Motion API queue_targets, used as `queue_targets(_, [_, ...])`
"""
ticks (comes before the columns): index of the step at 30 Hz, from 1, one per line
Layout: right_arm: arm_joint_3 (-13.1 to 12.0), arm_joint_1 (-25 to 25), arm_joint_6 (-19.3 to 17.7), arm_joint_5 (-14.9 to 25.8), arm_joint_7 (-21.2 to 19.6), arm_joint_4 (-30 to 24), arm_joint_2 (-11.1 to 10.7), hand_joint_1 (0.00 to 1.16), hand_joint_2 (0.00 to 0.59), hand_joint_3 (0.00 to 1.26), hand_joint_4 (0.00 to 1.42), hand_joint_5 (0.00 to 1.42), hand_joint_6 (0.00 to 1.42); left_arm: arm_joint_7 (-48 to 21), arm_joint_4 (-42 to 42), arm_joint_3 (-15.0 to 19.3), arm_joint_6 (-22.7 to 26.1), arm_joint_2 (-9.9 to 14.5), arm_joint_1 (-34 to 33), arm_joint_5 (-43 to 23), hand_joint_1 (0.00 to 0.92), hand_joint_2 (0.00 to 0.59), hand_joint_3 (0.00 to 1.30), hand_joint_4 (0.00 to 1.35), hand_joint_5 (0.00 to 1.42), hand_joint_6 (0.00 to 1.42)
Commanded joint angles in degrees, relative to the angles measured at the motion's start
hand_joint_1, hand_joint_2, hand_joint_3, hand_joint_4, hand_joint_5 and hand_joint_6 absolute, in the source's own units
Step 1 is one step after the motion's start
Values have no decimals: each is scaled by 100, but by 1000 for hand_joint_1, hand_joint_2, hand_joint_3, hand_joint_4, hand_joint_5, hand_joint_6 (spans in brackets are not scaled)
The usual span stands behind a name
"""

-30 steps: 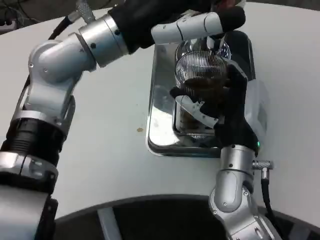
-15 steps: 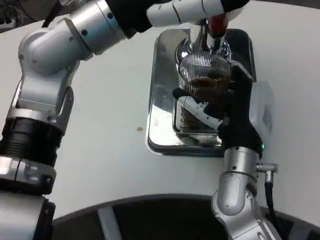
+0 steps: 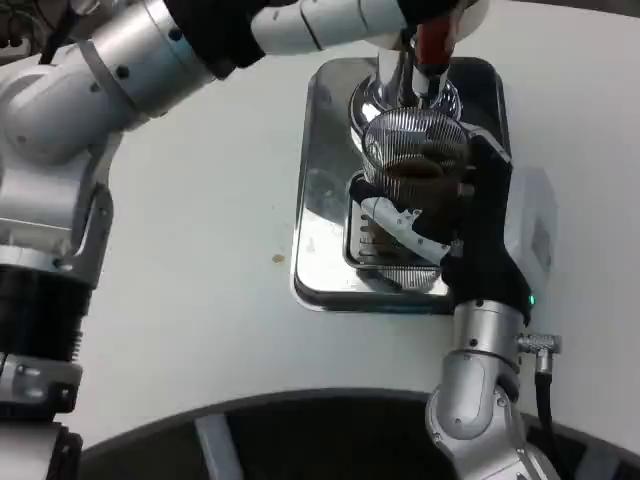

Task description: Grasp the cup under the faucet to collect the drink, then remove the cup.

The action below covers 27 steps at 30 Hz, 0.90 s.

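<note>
A ribbed glass cup with dark drink in it is held under the chrome faucet above a steel drip tray. My right hand grips the cup from the right side, its white and black fingers wrapped around the front of the lower part. My left hand reaches in from the upper left along the top edge. Its fingers lie over the faucet's red lever. The picture's edge cuts off most of that hand, so its grip is hidden.
The tray has a slotted grate below the cup. A small brown spot marks the white table left of the tray. My left forearm spans the upper left. A cable plug sticks out at my right wrist.
My left arm has risen and drawn back toward the top edge, uncovering the red lever. My right hand stays on the cup, shifted slightly right.
</note>
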Motion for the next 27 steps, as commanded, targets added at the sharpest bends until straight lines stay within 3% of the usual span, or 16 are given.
queue_targets(1, [-4,317,163,10,-17,-67,79,1007,202,580,679,849,900,8,-315,150,147,172,316,-98,0,100,65,102,194,160])
queue_targets(18, [-75,709,156,-60,-24,-706,7,1027,157,703,821,970,1124,403,-1965,942,925,560,1986,-449,0,101,85,126,201,175])
queue_targets(27, [-106,789,170,-66,-24,-922,-8,1028,149,749,873,1035,1205,632,-2331,1204,1115,661,2628,-508,0,100,95,139,211,178])
